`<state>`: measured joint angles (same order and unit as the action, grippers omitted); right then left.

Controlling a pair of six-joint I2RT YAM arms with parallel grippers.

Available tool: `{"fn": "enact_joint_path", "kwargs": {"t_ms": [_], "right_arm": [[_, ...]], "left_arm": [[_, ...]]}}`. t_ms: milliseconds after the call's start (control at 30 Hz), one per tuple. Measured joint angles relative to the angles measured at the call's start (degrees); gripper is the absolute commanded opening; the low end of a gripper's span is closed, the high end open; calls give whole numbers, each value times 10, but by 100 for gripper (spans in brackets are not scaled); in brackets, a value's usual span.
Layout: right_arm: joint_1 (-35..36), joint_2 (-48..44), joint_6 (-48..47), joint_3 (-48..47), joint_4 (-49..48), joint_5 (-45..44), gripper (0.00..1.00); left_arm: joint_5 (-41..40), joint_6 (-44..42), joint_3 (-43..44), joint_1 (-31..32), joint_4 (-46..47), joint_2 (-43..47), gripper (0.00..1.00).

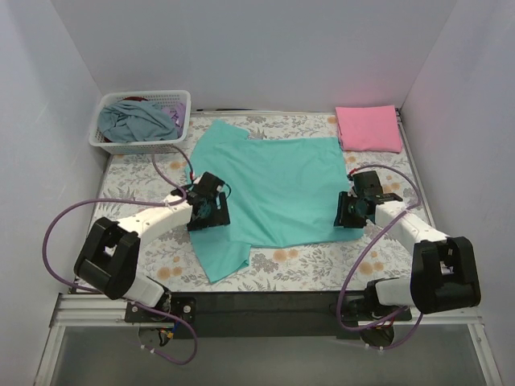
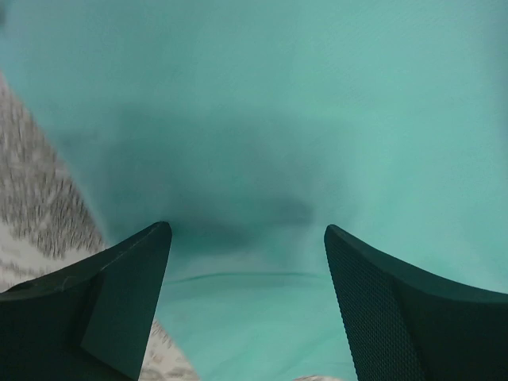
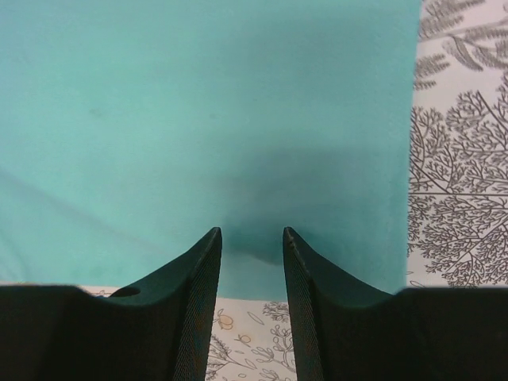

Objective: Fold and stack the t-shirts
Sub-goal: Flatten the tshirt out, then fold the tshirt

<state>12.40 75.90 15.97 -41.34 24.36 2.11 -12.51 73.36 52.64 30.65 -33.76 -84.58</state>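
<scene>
Top view: bright, even, diffuse light bouncing off the white walls (image 1: 265,48), no glare. Only soft shadows under the arms (image 1: 153,217). Faint pink cast on the right wall beside the pink t-shirt (image 1: 368,127). Frame is sharp, but the walls lean outward toward the edges.

Left wrist view: soft all over. The teal t-shirt (image 2: 278,95) is a smooth blur, the patterned table cover (image 2: 32,206) is smeared, and there's a broad dark shadow ahead of the fingers (image 2: 119,294).

Right wrist view: crisper, print sharp, milder shadow at the fingertips (image 3: 198,270).
</scene>
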Motion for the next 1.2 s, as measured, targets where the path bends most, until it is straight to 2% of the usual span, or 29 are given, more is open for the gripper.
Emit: {"fn": "enact_joint_path", "kwargs": {"t_ms": [100,267,400,667,767,933,1000,1133,1200], "right_arm": [[-38,-11,12,44,-19,20,43],[-81,-36,22,86,-56,57,44],[-102,-61,31,112,-77,77,44],[-109,-129,38,131,-43,56,47],[-110,-154,38,129,-28,51,48],[-107,-190,33,105,5,51,51],[-100,-202,32,96,13,49,51],[-81,-221,31,94,25,49,51],[-73,-226,31,94,31,49,50]], "left_arm": [[7,34,-84,-2,-40,8,77],[23,63,-118,-21,-40,58,75],[49,71,-133,-68,-34,77,74],[59,74,-131,-102,-45,84,77],[56,74,-108,-104,-66,84,81],[35,77,-59,-104,-95,116,81],[25,83,-50,-104,-105,132,79],[13,106,-53,-104,-133,138,65],[9,124,-68,-104,-145,133,63]]}}
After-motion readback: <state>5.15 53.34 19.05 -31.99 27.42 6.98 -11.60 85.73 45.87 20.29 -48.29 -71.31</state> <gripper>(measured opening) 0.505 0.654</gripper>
